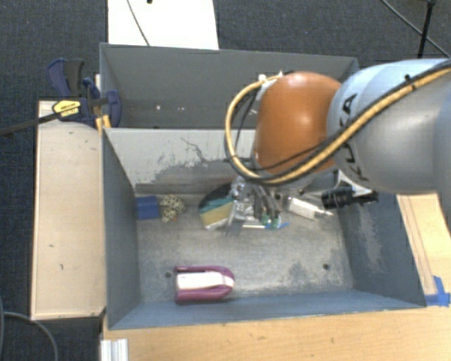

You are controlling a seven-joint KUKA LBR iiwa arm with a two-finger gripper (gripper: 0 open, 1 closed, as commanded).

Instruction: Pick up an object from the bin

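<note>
My gripper (246, 210) hangs low in the back middle of the bin, under the arm's orange cover. Right against its left side lies a yellow sponge with a dark green top (215, 210); I cannot tell if they touch. A white pen-like stick (310, 209) lies just right of the gripper, and a black marker (350, 198) lies beyond it near the right wall.
A blue block (146, 207) and a small speckled lump (171, 207) sit by the left wall. A purple and white oblong thing (203, 284) lies near the front wall. The arm covers the bin's back right corner.
</note>
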